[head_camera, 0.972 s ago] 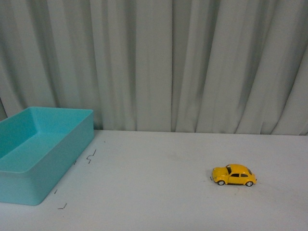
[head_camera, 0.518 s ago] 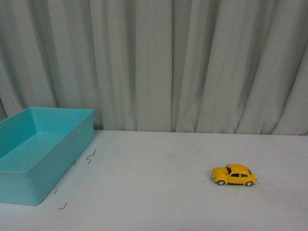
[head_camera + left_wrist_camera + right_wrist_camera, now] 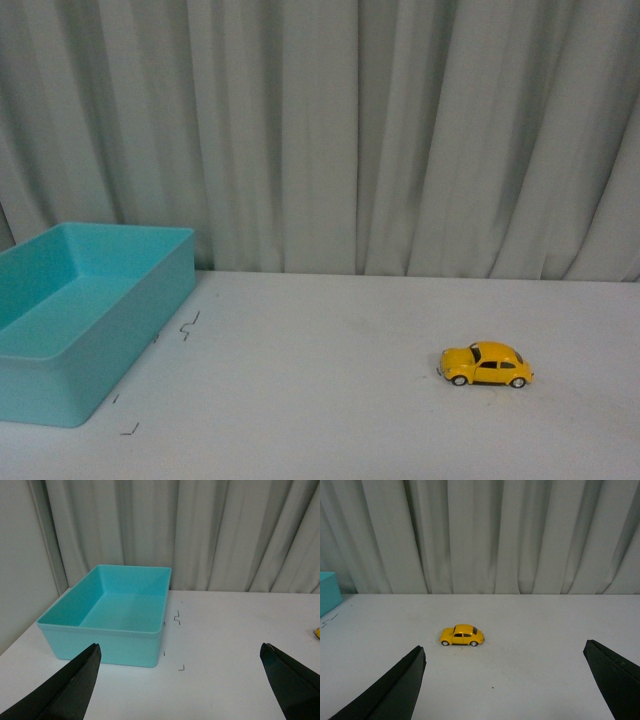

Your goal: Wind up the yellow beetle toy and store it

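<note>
The yellow beetle toy (image 3: 486, 364) stands on its wheels on the white table, right of centre in the front view, side-on with its nose to the left. The right wrist view shows the same toy (image 3: 462, 635) some way ahead of my right gripper (image 3: 502, 652), whose black fingers (image 3: 395, 690) are spread wide with nothing between them. My left gripper (image 3: 180, 652) is open too and faces the turquoise bin (image 3: 117, 642). A sliver of yellow toy (image 3: 317, 632) shows at that view's edge. Neither arm appears in the front view.
The empty turquoise bin (image 3: 140, 330) sits at the table's left side. Small black marks (image 3: 188, 325) dot the tabletop beside it. A grey curtain (image 3: 330, 130) closes off the back of the table.
</note>
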You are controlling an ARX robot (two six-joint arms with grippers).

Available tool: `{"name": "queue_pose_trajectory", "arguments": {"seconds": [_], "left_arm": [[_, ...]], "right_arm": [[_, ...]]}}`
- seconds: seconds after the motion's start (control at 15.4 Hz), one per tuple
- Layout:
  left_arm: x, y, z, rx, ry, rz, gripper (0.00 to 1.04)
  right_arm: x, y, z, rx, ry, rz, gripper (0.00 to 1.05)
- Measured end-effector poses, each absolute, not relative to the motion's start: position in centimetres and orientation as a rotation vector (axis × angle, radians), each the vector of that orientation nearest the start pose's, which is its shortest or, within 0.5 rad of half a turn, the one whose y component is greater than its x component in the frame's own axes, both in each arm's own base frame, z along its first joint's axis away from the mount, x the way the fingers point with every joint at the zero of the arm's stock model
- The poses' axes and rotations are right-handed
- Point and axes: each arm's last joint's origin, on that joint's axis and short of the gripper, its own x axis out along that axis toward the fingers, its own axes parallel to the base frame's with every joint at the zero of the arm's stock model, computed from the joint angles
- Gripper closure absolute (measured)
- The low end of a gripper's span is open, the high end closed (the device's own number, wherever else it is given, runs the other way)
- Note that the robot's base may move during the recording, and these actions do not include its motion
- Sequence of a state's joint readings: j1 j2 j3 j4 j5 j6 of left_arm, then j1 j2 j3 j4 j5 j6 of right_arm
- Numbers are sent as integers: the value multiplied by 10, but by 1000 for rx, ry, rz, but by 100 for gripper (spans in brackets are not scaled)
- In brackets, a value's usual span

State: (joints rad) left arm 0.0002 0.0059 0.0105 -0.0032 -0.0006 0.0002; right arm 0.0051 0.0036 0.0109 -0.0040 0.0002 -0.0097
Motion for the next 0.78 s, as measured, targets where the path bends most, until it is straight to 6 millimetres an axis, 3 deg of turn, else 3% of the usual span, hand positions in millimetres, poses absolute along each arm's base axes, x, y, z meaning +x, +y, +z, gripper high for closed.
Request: {"name": "queue_pose_trajectory", "arguments": {"seconds": [0.78], "left_arm": [[97, 0, 166, 0, -1, 1, 7]], "right_arm": [[97, 0, 167, -10, -4, 5, 7]]}}
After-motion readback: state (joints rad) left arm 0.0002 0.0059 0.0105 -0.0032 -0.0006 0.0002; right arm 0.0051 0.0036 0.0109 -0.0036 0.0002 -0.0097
